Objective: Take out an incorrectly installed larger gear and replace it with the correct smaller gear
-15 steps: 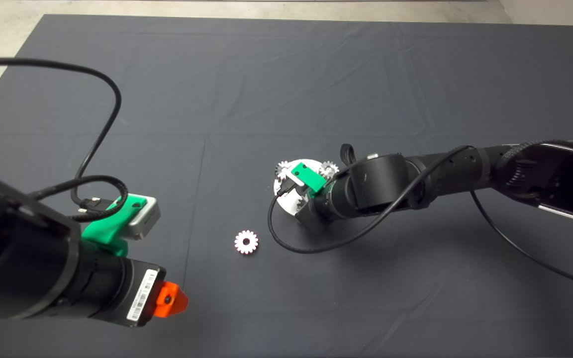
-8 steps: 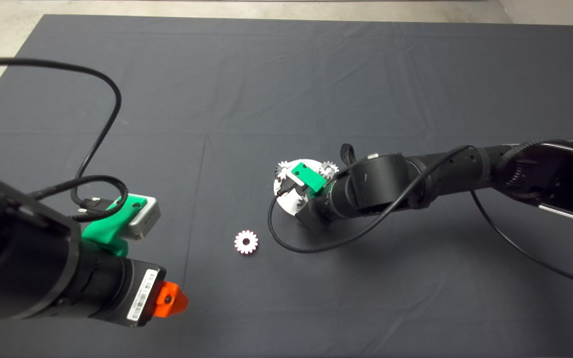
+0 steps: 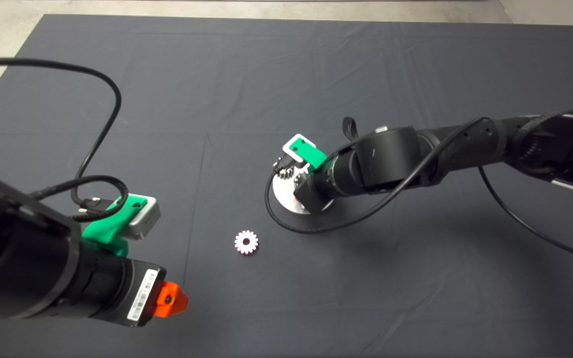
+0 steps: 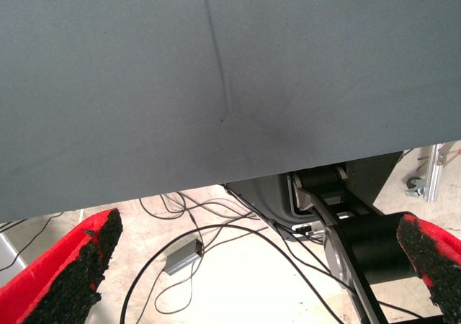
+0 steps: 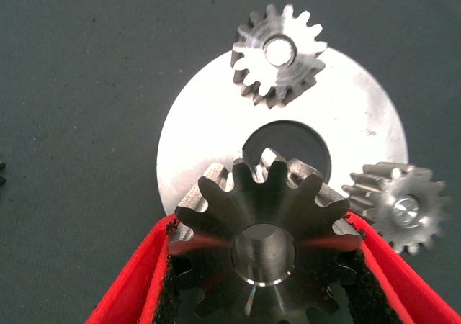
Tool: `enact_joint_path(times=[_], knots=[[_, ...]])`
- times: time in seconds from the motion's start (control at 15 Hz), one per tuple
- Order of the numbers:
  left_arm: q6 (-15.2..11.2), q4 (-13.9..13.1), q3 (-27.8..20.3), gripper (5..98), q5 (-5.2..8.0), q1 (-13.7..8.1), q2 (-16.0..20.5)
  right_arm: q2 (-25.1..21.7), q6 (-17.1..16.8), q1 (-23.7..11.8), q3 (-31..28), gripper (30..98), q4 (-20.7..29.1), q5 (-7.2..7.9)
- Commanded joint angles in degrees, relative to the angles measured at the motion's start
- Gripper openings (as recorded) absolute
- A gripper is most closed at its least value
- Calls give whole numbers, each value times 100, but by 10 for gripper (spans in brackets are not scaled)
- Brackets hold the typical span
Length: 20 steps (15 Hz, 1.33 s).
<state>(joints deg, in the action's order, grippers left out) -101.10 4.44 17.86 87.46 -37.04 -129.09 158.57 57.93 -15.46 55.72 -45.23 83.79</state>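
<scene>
- The right gripper (image 5: 266, 281) grasps the larger gear (image 5: 265, 227) between its red fingers (image 5: 133, 284), above the round plate (image 5: 209, 133)
- The smaller gear (image 3: 246, 242) lies on the mat (image 3: 266, 74), at 7 o'clock from the plate
- The left gripper (image 4: 252, 266), parked at lower left, is spread wide

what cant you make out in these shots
- Head view: the right end effector and the larger gear it holds are hidden beneath the wrist and green camera mount.
- Head view: the round plate is mostly covered by the arm, and one of its two small gears is out of sight.
- Right wrist view: the larger gear's lower teeth are cut off by the edge.
- Left wrist view: the smaller gear is outside it.
</scene>
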Motion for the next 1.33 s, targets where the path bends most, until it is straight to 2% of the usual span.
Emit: enact_joint_path(times=[0.0, 0.13, 0.33, 0.47, 0.6, 0.67, 0.8, 0.93, 1.13, 1.27], knots=[[-24, -110, -100, 983, 184, -85, -20, -26, 43, -308, -256, 490, -24, -55], [-24, -110, -100, 983, 184, -85, -10, -244, 167, -396, -265, 490, 209, -55], [-15, -101, -100, 983, 211, -85, 1, -988, 375, -398, -357, 489, 581, -55], [29, -66, -65, 983, 230, -85, 2, -1568, 387, -396, -844, 489, 691, -64], [59, 30, 91, 983, 385, -81, -16, -2063, 394, -387, -1151, 488, 682, -55], [197, 156, 304, 983, 430, -58, -34, -2263, 394, -379, -1232, 488, 682, -55], [697, 449, 841, 983, 421, 289, -92, -2632, 394, -361, -1284, 488, 682, -55], [1040, 839, 1430, 983, 421, 521, -377, -2835, 394, -308, -1284, 488, 664, -64], [1180, 972, 2028, 983, 430, 530, -1028, -2993, 394, -90, -1284, 488, 647, -64], [1268, 1164, 2223, 983, 430, 539, -1308, -3022, 394, 16, -1284, 490, 647, -73]])
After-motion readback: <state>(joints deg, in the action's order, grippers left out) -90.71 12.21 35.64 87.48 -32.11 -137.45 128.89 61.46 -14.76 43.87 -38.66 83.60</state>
